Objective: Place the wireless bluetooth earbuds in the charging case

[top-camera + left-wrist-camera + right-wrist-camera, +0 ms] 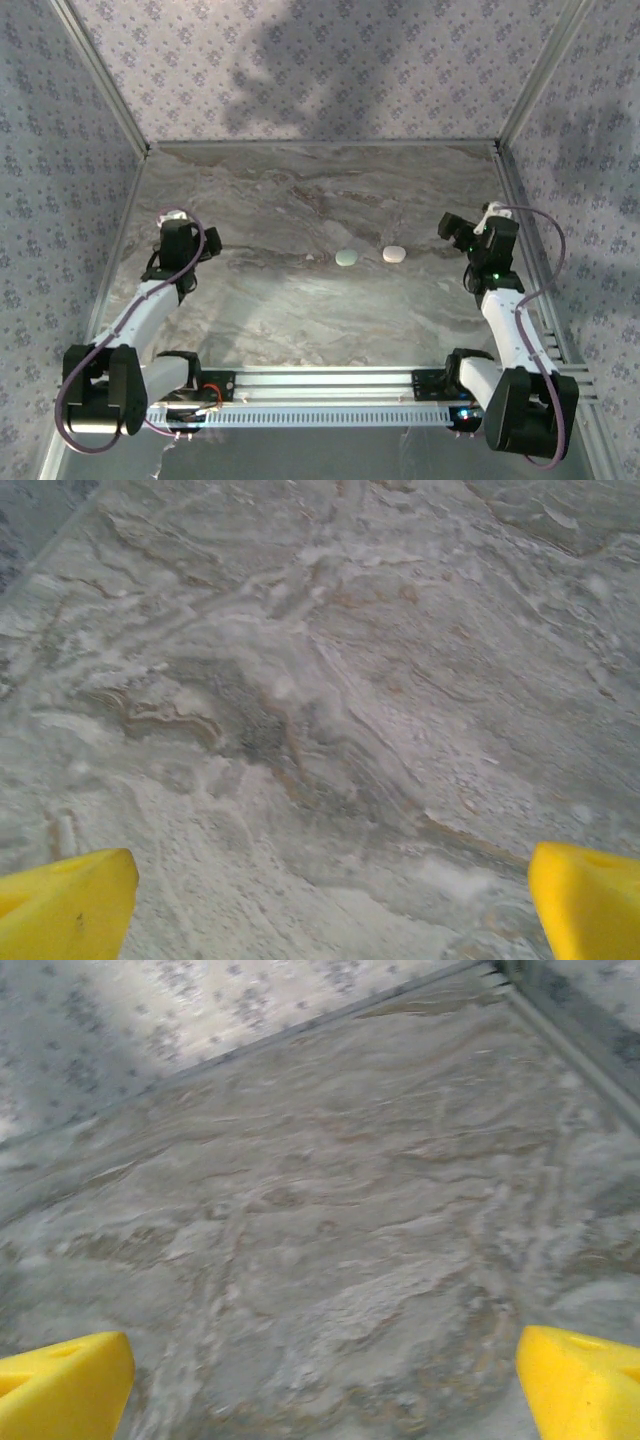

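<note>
Two pebble-shaped cases lie closed near the middle of the marble table: a pale green one [346, 257] and a white one [394, 254] just to its right. A tiny white speck [311, 260] left of the green case may be one of the earbuds; it is too small to be sure. My left gripper [178, 218] hangs over the left side of the table, far from the cases. Its yellow fingertips [65, 900] stand wide apart over bare marble. My right gripper [455, 230] is at the right side, a short way from the white case, its yellow fingertips [585, 1385] also wide apart with nothing between.
Patterned walls [320, 60] enclose the table on three sides, with metal corner posts [520, 90] at the back. An aluminium rail [320, 395] carrying the arm bases runs along the near edge. The right wrist view faces the back right corner [500, 975].
</note>
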You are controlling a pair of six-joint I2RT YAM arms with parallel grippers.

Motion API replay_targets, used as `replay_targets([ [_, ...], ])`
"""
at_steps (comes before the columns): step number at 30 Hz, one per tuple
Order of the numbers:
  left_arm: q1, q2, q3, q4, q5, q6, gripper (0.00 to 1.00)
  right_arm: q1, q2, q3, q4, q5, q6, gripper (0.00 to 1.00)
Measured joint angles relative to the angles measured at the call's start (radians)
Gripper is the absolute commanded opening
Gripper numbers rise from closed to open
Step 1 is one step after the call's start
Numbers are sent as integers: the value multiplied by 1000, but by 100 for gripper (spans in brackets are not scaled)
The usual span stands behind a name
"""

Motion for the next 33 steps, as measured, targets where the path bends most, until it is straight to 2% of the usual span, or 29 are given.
replay_targets([
  [6,69,3,-106,146,26,89,100,-64,0,-83,103,35,0,100],
  [11,119,112,-133,266,95,102,100,-79,41,-134,217,103,-5,100],
  [20,121,256,-130,488,131,111,100,-78,224,-168,417,166,-9,100],
  [23,121,286,-131,575,132,130,100,-67,300,-141,421,166,-14,100],
  [27,119,322,-143,680,154,164,100,-16,365,-146,496,179,-51,100],
  [31,101,393,-226,884,174,194,100,120,410,-166,588,217,-156,100],
  [33,99,421,-259,909,180,204,100,179,427,-182,648,226,-207,100],
])
